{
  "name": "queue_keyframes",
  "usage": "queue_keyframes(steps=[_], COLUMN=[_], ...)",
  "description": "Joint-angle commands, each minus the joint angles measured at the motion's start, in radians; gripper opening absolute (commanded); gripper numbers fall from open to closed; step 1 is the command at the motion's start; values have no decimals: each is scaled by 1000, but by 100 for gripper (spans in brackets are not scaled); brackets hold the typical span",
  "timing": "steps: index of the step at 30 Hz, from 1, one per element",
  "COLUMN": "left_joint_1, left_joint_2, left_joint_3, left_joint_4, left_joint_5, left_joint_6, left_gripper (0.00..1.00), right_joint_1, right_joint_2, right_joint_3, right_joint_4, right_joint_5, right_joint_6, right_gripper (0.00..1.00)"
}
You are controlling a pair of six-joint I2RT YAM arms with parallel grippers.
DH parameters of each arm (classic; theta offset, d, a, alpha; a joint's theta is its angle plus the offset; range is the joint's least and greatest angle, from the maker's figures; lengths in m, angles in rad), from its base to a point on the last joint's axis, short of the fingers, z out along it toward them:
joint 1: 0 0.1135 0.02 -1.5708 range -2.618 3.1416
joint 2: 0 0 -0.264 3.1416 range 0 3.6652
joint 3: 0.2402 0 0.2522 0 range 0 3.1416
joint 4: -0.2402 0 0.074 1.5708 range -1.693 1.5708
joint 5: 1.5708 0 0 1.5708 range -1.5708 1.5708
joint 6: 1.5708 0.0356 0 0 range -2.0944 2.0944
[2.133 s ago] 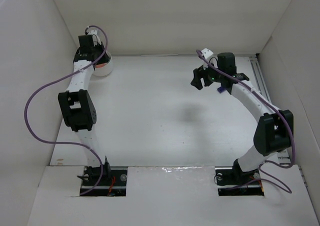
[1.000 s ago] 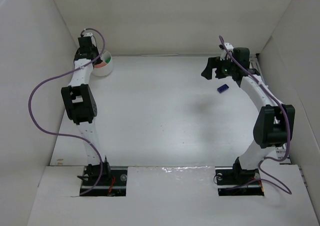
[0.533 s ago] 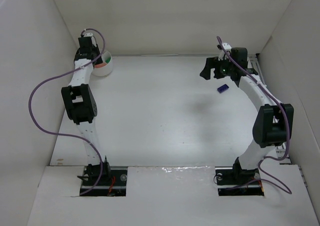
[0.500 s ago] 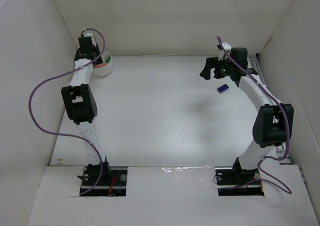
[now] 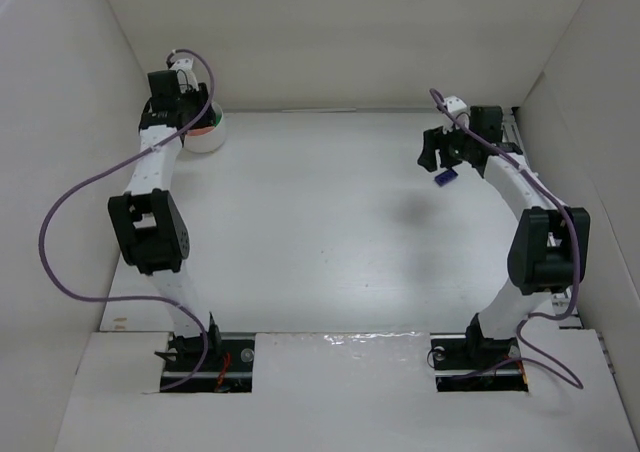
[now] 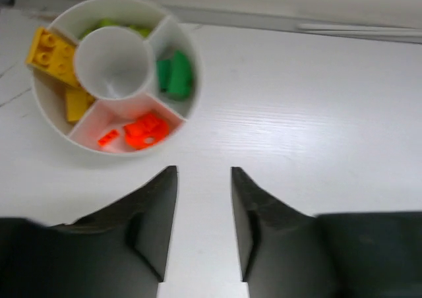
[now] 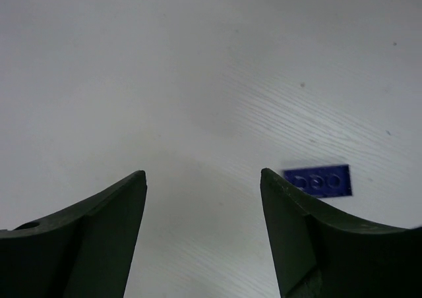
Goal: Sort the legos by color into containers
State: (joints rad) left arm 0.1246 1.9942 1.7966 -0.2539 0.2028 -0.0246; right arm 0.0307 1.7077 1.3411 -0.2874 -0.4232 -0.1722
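Observation:
The round white bowl (image 6: 188, 99) has inner sections holding yellow bricks (image 6: 53, 47), green bricks (image 6: 175, 74) and orange bricks (image 6: 142, 130). In the top view the bowl (image 5: 212, 137) sits at the far left, partly behind my left arm. My left gripper (image 6: 203, 173) is open and empty, just short of the bowl; it also shows in the top view (image 5: 185, 107). A dark blue brick (image 7: 318, 180) lies flat on the table just outside the right fingertip of my open, empty right gripper (image 7: 203, 174). In the top view the blue brick (image 5: 443, 178) lies just below my right gripper (image 5: 431, 156).
White walls enclose the table on the left, back and right. A metal rail (image 5: 515, 147) runs along the right wall near my right arm. Purple cables (image 5: 60, 222) loop off both arms.
My left gripper has barely moved, its elbow swinging left. My right gripper has come down and right toward the blue brick, which has not moved.

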Motion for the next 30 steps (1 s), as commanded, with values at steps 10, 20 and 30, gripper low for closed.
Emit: queue_keyframes(steps=[10,20,30], left_joint_1=[-82,-111,-120], left_joint_2=[-252,-133,-133], left_joint_3=[-103,10,1], left_joint_4=[-31,-105,-96], left_joint_5=[723,813,774], left_joint_6=[172,196,187], left_gripper=[87,100,100], right_joint_1=[-219,-250,-206], right_joint_2=[78,366,526], right_joint_3=[167,472,590], right_joint_4=[-436,-751,-855], right_joint_5=[-83,-66,-75], right_joint_6=[-875,-1569,-1771], right_gripper=[75,79,75])
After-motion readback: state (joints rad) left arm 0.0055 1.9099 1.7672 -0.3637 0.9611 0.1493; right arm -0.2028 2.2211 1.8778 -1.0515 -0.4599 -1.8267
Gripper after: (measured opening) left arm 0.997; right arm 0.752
